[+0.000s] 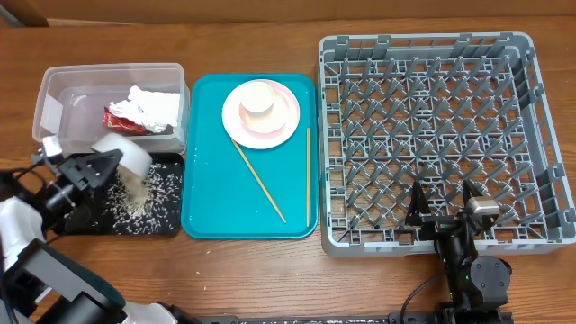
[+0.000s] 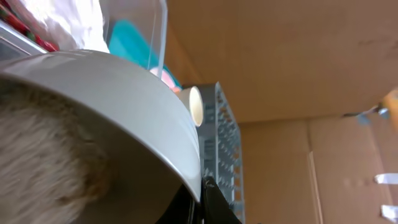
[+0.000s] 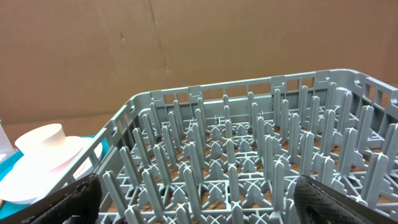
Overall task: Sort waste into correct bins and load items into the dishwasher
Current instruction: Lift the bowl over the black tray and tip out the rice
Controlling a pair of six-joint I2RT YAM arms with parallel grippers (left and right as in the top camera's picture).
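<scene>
Lower left, the left gripper [image 1: 106, 165] clamps the tilted white round bowl [image 1: 129, 155], with grainy white rice [image 1: 135, 189] heaped below on the shallow black tray [image 1: 175, 167]. Lower right, the right gripper [image 1: 443, 205] gapes empty at the bottom edge of the latticed grey plastic rack [image 1: 423, 41].

Left gripper [image 1: 103, 165] clamped on tilted white bowl [image 1: 130, 155] above black tray [image 1: 171, 227], rice grains [image 1: 135, 193] scattered across it, pink plate [image 1: 274, 126] and chopsticks [image 1: 261, 180] on teal tray [image 1: 207, 207]

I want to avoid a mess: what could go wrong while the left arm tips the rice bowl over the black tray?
The rice lies spread close to the rim of the black tray, so more grains may bounce onto the table. The left gripper seems to pinch only the rim of the tilted bowl, which might slip.
</scene>
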